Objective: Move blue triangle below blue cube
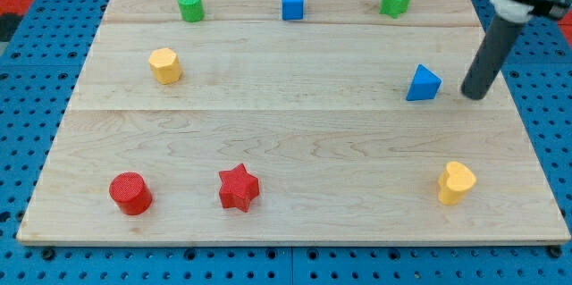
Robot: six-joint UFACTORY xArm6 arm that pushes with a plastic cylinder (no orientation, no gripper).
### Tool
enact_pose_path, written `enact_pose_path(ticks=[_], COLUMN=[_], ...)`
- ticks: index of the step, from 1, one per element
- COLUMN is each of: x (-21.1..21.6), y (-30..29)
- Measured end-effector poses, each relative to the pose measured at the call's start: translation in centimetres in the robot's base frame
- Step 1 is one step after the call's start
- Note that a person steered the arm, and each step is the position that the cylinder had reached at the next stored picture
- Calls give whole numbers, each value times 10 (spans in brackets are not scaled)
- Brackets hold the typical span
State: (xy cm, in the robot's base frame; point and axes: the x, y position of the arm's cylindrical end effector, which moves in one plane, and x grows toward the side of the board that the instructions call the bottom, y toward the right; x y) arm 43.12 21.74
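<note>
The blue triangle (pixel 424 84) sits toward the table's (pixel 295 133) right side, mid-height. My tip (pixel 475 96) rests just beside it on the view's right, a small gap between. There are no fingers, only the rod. The blue cube (pixel 292 4) stands near the top edge, with bare wood beneath it.

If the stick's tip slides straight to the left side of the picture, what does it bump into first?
Most likely the blue triangle. My tip sits just to its right, apart from it and at about the same height in the view, so sliding toward the view's left should meet it first, though depth is hard to judge exactly.
</note>
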Motion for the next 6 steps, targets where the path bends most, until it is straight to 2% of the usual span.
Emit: enact_pose_path(ticks=[1, 2, 3, 4, 6], x=[-51, -107, -92, -105, -111], y=[-75, -118, -154, -170, -171])
